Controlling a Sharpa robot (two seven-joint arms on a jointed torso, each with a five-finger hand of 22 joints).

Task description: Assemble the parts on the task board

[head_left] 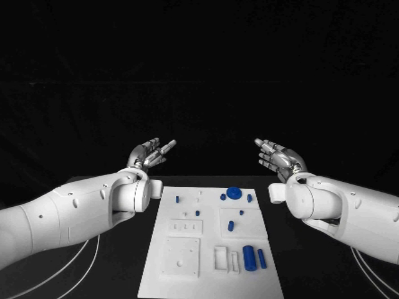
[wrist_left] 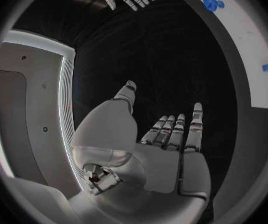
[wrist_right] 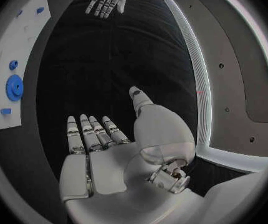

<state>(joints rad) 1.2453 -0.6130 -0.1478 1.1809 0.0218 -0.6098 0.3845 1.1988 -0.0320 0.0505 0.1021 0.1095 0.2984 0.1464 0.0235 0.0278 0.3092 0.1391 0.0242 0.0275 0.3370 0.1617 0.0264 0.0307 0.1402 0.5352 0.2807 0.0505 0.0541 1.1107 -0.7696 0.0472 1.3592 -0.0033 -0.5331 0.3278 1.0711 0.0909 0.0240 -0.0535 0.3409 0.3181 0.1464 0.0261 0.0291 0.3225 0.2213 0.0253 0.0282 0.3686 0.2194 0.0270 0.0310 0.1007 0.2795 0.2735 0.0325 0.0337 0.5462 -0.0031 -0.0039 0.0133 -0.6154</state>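
A: Task board [head_left: 213,249] first — what does it look like and where is it?

B: It's a long white plate lying flat in the middle of the black table [head_left: 118,261], running from the near edge toward the far edge. Its surface has raised square blocks and recessed slots, all white.

A: And the arms?

B: Two white arms come in from either side. The left hand [head_left: 152,152] is raised off the board's far-left corner, palm facing inward, fingers apart and holding nothing. The right hand [head_left: 280,156] mirrors it off the far-right corner, also spread and holding nothing.

A: The blue parts?

B: The largest is a round toothed gear [head_left: 234,192] near the board's far edge, with a smaller round piece [head_left: 223,197] just beside it. Toward the near-right corner stands a thick blue cylinder [head_left: 249,254], with a thinner blue pin [head_left: 262,259] next to it. Small blue pegs [head_left: 197,213] dot the middle of the board.
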